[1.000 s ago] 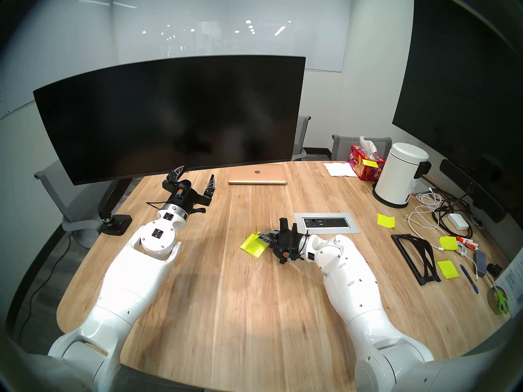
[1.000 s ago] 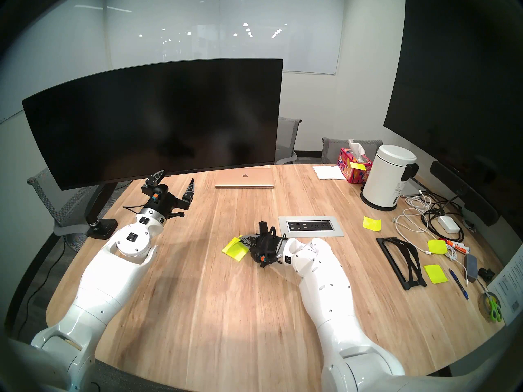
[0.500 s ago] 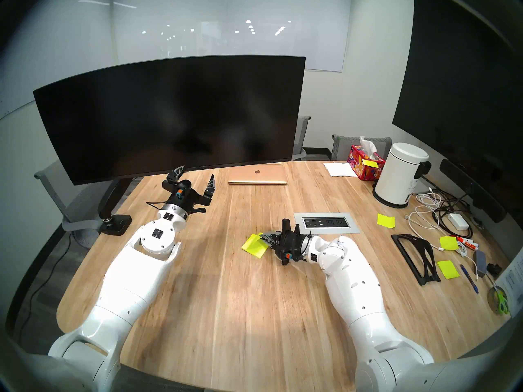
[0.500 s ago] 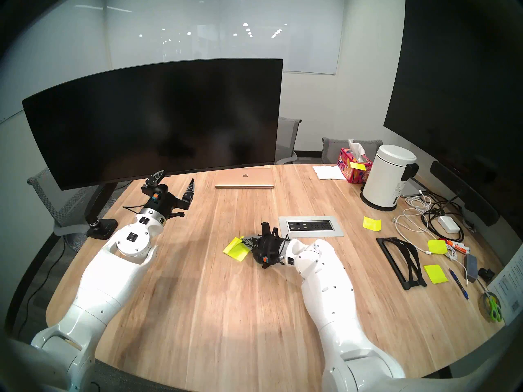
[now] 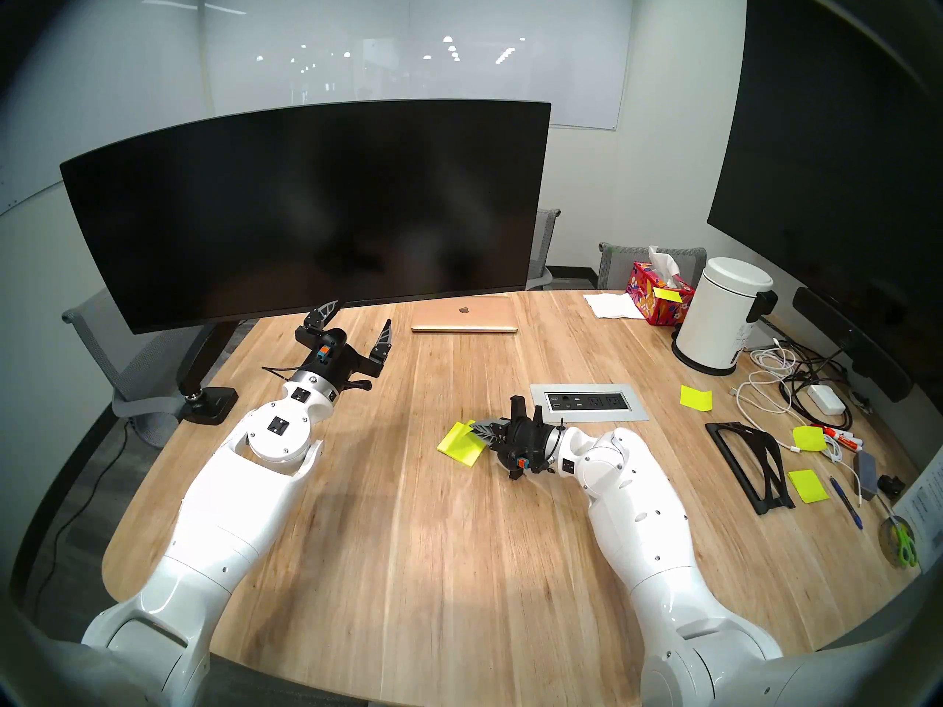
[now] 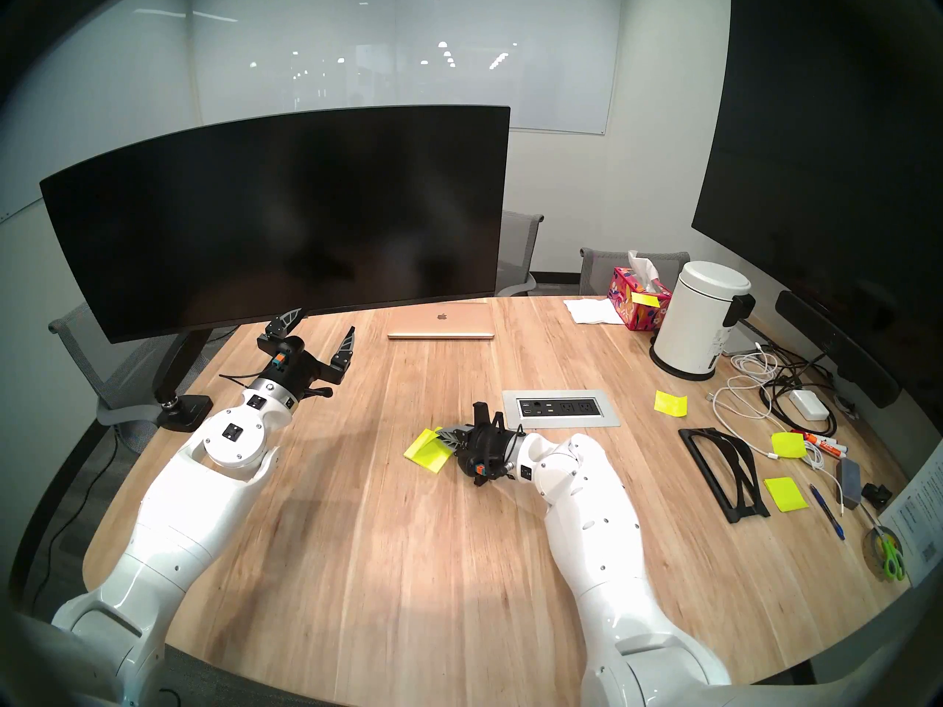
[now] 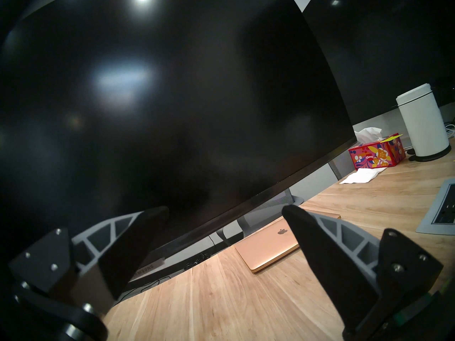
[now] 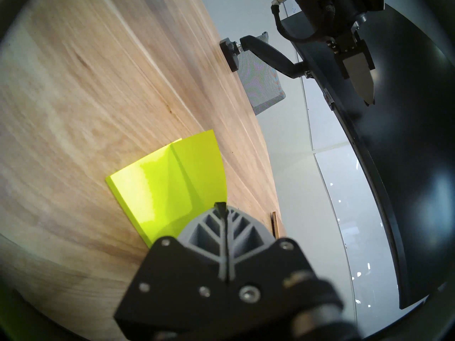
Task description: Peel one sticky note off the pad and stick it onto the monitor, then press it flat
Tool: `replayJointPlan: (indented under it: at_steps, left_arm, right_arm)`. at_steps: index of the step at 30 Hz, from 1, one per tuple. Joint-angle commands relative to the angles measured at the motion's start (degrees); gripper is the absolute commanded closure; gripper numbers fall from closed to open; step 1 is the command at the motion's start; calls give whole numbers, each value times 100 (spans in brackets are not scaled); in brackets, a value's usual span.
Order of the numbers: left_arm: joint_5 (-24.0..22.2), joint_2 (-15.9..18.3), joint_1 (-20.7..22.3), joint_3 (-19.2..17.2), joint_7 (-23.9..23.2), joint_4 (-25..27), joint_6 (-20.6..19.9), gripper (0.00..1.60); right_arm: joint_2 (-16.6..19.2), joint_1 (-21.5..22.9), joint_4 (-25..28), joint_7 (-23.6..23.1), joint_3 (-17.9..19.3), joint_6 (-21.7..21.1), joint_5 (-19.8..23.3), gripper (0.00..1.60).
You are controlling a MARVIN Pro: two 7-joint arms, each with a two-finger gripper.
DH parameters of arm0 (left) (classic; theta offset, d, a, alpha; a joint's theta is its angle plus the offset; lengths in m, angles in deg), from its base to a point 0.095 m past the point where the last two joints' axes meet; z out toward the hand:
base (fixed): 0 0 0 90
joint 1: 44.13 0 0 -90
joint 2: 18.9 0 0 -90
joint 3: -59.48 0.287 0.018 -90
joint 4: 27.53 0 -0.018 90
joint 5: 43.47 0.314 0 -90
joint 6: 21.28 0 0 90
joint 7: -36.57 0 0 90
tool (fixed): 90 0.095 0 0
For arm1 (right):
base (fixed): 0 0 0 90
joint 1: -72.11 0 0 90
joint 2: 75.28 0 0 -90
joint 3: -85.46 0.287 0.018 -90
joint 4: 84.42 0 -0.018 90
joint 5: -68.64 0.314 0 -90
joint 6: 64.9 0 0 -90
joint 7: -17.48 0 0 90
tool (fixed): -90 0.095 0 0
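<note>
The neon yellow-green pad (image 5: 462,452) lies mid-table; it also shows in the head right view (image 6: 427,456) and the right wrist view (image 8: 138,192). My right gripper (image 5: 477,429) (image 6: 443,433) (image 8: 220,205) is shut on the near edge of the top sticky note (image 8: 197,170), which is bent up off the pad while its far edge still sits on the stack. My left gripper (image 5: 360,313) (image 6: 324,320) (image 7: 225,210) is open and empty, just below the bottom edge of the wide curved black monitor (image 5: 306,211) (image 6: 275,221) (image 7: 160,111) (image 8: 406,136).
A closed gold laptop (image 5: 464,315) lies under the monitor's right end. A power outlet panel (image 5: 587,401) sits just behind my right wrist. Tissue box (image 5: 658,292), white canister (image 5: 724,315), cables (image 5: 786,384), black stand (image 5: 750,461) and loose yellow sheets (image 5: 695,398) crowd the right side.
My right gripper has drawn back slightly to the right, still shut on the top sheet, and the pad has shifted a little with it. My left gripper has edged slightly right.
</note>
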Motion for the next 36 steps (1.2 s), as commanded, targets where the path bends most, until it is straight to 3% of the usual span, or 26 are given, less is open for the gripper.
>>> replayJointPlan:
  at_steps: [1,15,36]
  left_arm:
    - [-52,105,-238,-34,-62,460,-6,0]
    - [-73,231,-718,-31,-189,922,-78,0]
    - [-96,350,-890,46,-465,1161,-72,0]
  right_arm:
    - [-26,-74,-30,28,-39,-3,-38,160]
    - [-17,-183,102,-14,-21,18,7,160]
    - [5,-221,106,-25,1,7,41,160]
